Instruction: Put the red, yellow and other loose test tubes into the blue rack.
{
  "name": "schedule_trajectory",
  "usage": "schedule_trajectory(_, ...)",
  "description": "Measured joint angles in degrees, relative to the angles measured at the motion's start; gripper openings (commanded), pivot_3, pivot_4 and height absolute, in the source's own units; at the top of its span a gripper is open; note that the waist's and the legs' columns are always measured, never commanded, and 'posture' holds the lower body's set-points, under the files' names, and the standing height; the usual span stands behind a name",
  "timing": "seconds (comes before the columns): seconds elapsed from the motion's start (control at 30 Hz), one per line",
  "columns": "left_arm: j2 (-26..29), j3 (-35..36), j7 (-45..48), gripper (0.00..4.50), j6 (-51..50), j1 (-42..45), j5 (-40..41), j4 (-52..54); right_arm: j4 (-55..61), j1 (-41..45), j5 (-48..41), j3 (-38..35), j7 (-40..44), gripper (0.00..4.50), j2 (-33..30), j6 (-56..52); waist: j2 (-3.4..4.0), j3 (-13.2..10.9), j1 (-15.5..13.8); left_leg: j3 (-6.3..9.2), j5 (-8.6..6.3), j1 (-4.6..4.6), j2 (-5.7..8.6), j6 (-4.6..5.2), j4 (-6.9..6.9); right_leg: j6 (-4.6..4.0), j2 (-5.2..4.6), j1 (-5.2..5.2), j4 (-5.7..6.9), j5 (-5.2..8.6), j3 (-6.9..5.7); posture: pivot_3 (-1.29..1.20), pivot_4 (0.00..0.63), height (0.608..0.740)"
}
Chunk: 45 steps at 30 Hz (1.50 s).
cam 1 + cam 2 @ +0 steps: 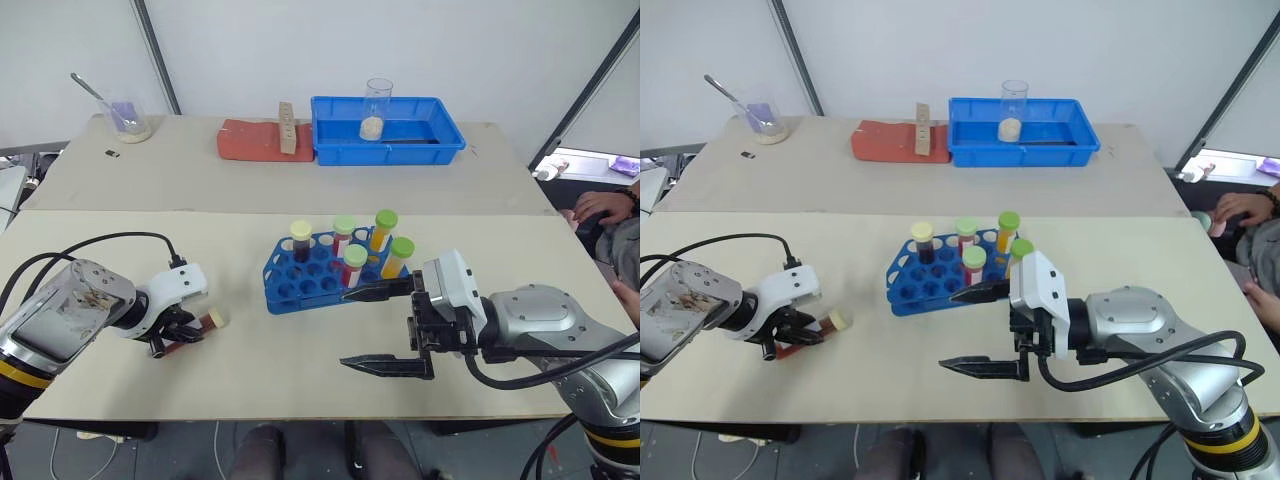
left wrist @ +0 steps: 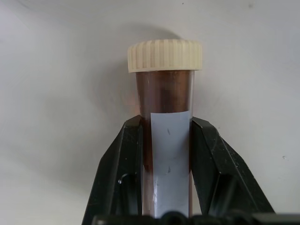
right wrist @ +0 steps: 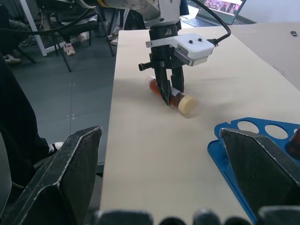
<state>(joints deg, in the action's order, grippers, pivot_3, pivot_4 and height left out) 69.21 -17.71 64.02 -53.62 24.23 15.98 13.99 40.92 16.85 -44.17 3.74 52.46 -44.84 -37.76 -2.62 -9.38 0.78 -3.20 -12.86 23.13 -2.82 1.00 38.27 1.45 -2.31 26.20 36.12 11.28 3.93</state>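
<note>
Last loose tube got grabbed, rest already racked

Left claw [image 1: 180, 338] was clamped on the brown tube [image 1: 196, 328] with the cream cap, which lay flat on the bench [image 1: 300, 370] near the left edge, not lifted yet as far as I could tell. Right claw [image 1: 385, 330] hung wide open and empty just in front of the blue rack [image 1: 300, 280] mid-bench. Five capped tubes [image 1: 372, 245] stood in the rack already, so I'd guess only this one was left to carry over and drop in.

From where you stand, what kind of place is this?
Probably a laboratory teaching or test bench: capped sample tubes stand in a blue rack, a glass beaker sits in a blue tray, and another beaker holds a spoon.
</note>
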Motion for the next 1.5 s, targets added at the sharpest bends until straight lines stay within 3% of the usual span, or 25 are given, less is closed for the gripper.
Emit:
schedule_trajectory(0.1, -0.1, 5.1, 3.9, 0.93, 2.4, 0.3, 3.8, -2.9, 0.9, -2.3, 0.0, -1.4, -0.1, 4.47, -1.6, 0.0, -0.03, 0.0, -0.1, 0.02, 0.00, 0.06, -0.01, 0.00, 0.04, 0.00, 0.00, 0.02, -0.03, 0.00, -0.02, 0.00, 0.150, 0.740)
schedule_trajectory(0.2, -2.6, 14.7, 9.0, 0.93, 3.7, 3.4, 12.0, -3.6, 1.3, -4.8, 0.0, -3.5, -0.5, 4.47, -3.0, 0.0, -0.05, 0.0, -0.4, 0.02, 0.00, 0.15, 0.02, 0.00, 0.15, 0.04, -0.04, 0.00, -0.06, 0.00, -0.02, 0.00, 0.150, 0.740)
schedule_trajectory(0.33, -12.6, 22.9, 5.6, 0.93, 1.7, 9.7, 22.0, 0.5, 1.8, -8.2, 1.8, -6.2, -2.2, 4.47, -4.2, 0.2, -0.05, 0.0, -0.7, 0.04, -0.02, 0.20, 0.07, 0.03, 0.42, 0.25, -0.08, -0.11, -0.06, -0.08, 0.01, 0.00, 0.150, 0.740)
schedule_trajectory(0.43, -21.1, 23.5, -1.4, 0.93, 1.0, 9.6, 24.5, 4.6, 1.8, -10.2, 3.6, -7.3, -2.5, 4.47, -6.4, 0.4, -0.04, 0.0, -0.5, 0.02, -0.02, 0.18, 0.09, 0.02, 0.58, 0.62, -0.08, -0.18, -0.06, -0.35, 0.09, 0.00, 0.150, 0.740)
schedule_trajectory(0.57, -34.2, 20.4, -12.0, 0.93, 9.6, 4.4, 19.1, 5.1, 2.4, -10.6, 0.9, -9.8, -2.9, 4.47, -8.2, -1.9, -0.05, 0.0, 0.0, 0.07, -0.01, 0.07, 0.08, 0.02, 0.65, 0.51, -0.03, -0.32, -0.08, -0.46, 0.12, 0.00, 0.150, 0.740)
schedule_trajectory(0.73, -43.3, 16.3, -18.1, 0.93, 20.8, 2.5, 12.2, 2.3, 3.8, -10.7, -0.9, -11.4, -3.9, 4.47, -9.7, -3.6, -0.06, 0.0, -0.1, 0.12, 0.00, 0.09, 0.09, 0.01, 0.65, 0.51, 0.00, -0.32, -0.12, -0.50, 0.13, 0.00, 0.150, 0.740)
schedule_trajectory(0.97, -47.0, 13.3, -19.6, 0.93, 28.5, 0.0, 7.2, -3.8, 4.7, -11.6, -1.6, -12.9, -4.8, 4.47, -10.8, -4.1, -0.06, 0.0, -0.1, 0.13, 0.00, 0.15, 0.09, 0.02, 0.65, 0.61, -0.01, -0.32, -0.18, -0.55, 0.12, 0.00, 0.150, 0.740)
schedule_trajectory(1.5, -49.3, 12.1, -18.6, 0.93, 33.7, 0.1, 5.4, -8.7, 5.8, -15.2, -2.0, -14.9, -6.7, 4.47, -11.9, -4.2, -0.06, 0.0, -0.1, 0.13, 0.00, 0.13, 0.09, 0.02, 0.64, 0.60, -0.01, -0.34, -0.21, -0.54, 0.12, 0.00, 0.150, 0.740)
